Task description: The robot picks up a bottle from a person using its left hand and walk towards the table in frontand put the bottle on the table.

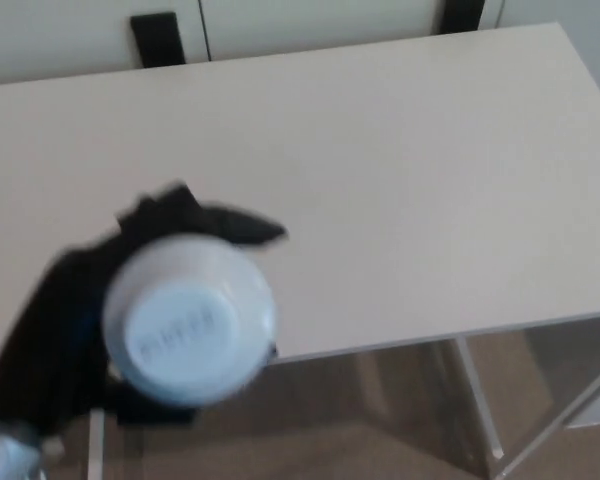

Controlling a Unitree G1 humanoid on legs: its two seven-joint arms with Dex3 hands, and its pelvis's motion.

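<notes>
A bottle (190,320) with a pale blue-white cap shows from straight above at the lower left of the head view, blurred by motion. My black left hand (75,320) is wrapped around it, fingers curling over its far side. The bottle hangs over the near edge of the beige table (410,190), which fills most of the picture. Its body under the cap is hidden. My right hand does not show.
Black chair backs or brackets (157,38) stand behind the table's far edge against a pale wall. White table legs (480,400) and brown floor show below the near edge at the right.
</notes>
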